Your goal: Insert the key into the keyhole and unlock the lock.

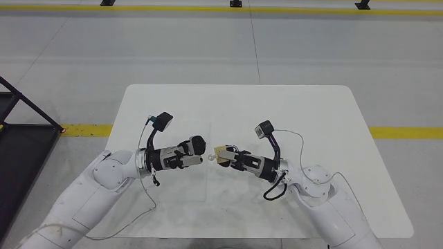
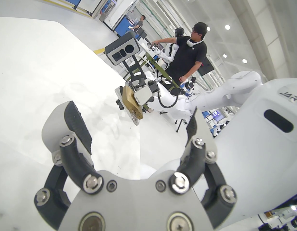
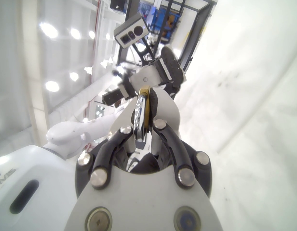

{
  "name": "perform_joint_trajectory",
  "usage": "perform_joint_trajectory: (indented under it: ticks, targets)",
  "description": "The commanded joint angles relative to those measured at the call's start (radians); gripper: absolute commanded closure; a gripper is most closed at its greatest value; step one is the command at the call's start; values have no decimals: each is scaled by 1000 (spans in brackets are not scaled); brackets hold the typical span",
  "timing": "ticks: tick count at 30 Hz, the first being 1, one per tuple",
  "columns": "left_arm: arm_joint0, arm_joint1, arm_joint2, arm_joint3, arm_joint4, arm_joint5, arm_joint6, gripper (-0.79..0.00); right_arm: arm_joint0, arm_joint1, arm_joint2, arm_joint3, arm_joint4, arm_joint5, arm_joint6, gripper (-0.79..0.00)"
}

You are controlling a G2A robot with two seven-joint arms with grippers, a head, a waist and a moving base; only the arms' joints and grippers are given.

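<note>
The right claw (image 3: 142, 104) is clamped on the lock (image 3: 145, 91), its two fingers pressing the brass body from either side, so the lock is held in the air above the table (image 1: 311, 111) and not resting on it. I judge the lock small but dense for its size, fully stiff, with smooth metal faces that could slip or twist under a turning force; the flat sides of the body are the place to hold it, as now, leaving its end faces free. A silver piece (image 3: 139, 112) runs along the lock's edge between the fingers, and another silver bit (image 2: 135, 120) sticks out at the lock's lower end; whether either is the key or the shackle I cannot tell. A key would be thin, stiff and light, best pinched by its head. Just beside the lock, facing it and not touching, the left claw (image 1: 199, 153) has its fingers spread wide apart with nothing between them; the lock lies straight ahead of that gap. Beneath the lock, the white table is bare
</note>
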Motion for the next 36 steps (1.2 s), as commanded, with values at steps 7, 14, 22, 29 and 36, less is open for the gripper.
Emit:
perform_joint_trajectory:
  ticks: [7,14,22,29,36]
  targets:
    - [9,-7,0,-5,-5,19,0,-785,-22,-3,6,-20,-15,-14,-85,0]
    - [2,-18,10,9,-29,14,-7,-785,-28,-6,0,-21,-14,-16,-104,0]
    - [-16,-30,26,14,-62,26,-41,-456,-27,-6,0,-20,-14,-15,-103,0]
    - [-20,-37,25,22,-58,43,-44,-311,-27,-6,0,-20,-14,-15,-103,0]
    - [-9,-40,11,14,-57,58,-46,-243,-27,-6,0,-20,-14,-15,-103,0]
